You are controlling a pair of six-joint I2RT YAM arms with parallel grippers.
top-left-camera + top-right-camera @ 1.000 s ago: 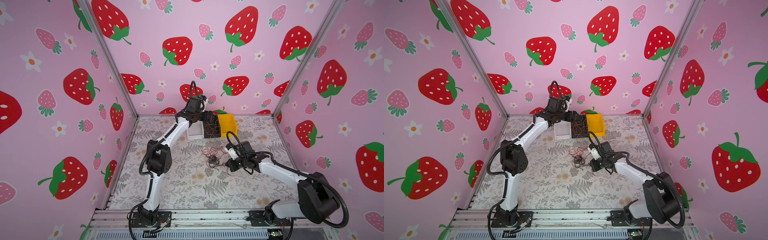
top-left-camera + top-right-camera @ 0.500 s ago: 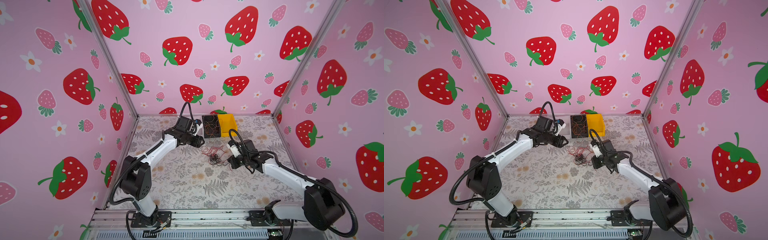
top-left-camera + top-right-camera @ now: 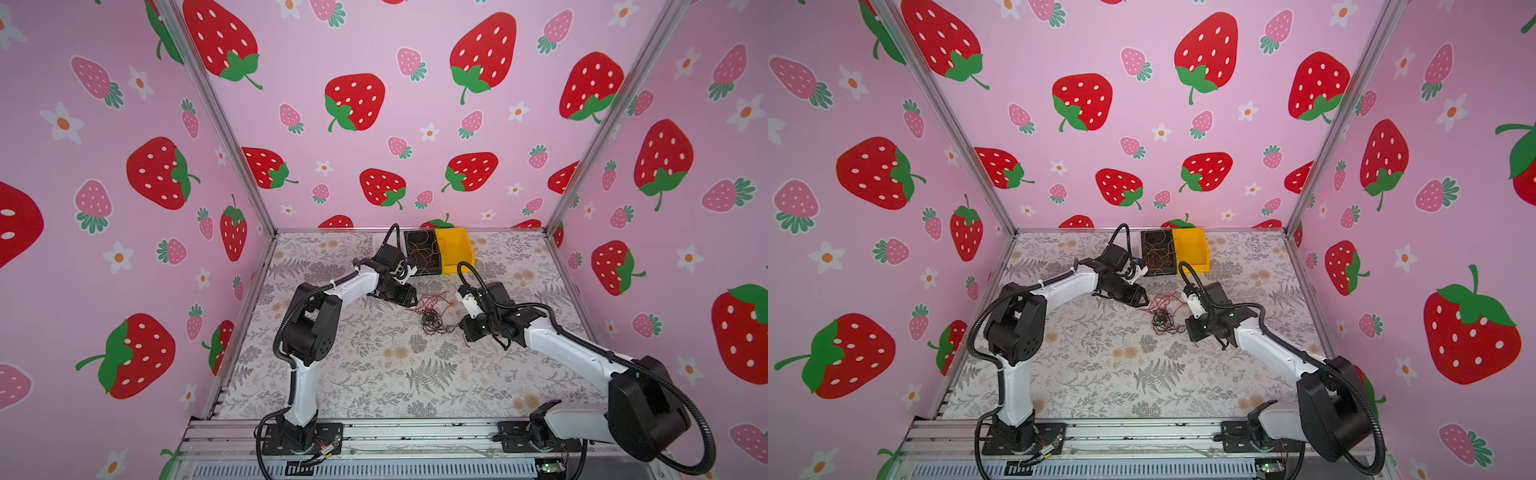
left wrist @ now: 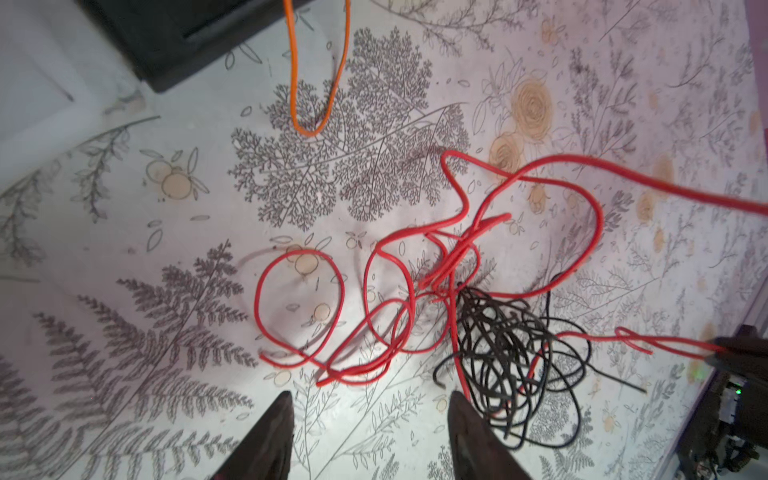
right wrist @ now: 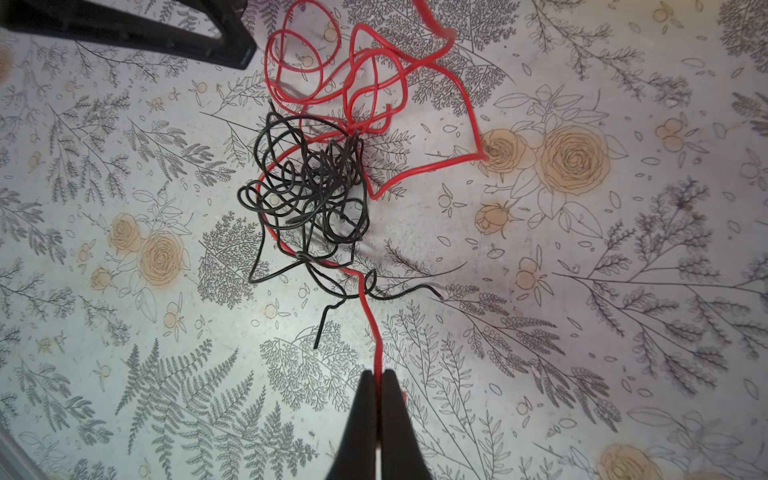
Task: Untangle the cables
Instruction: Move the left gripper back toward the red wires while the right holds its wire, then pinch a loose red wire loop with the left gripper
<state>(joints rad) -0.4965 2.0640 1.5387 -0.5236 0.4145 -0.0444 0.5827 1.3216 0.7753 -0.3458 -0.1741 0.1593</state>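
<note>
Right wrist view: the right gripper (image 5: 377, 375) clamps one thin red wire (image 5: 375, 336), seemingly to anchor it. The left gripper (image 4: 370, 401) hangs, jaws apart, over the tangled red and black cables (image 4: 498, 336) on the floral tabletop (image 4: 166, 216), probably to pull loops free.

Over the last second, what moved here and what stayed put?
The left gripper swung from over the black bin at the back down to the red loops of the tangle, jaws open, holding nothing. The right gripper stayed shut on a red cable; the tangle lies where it was.
</note>
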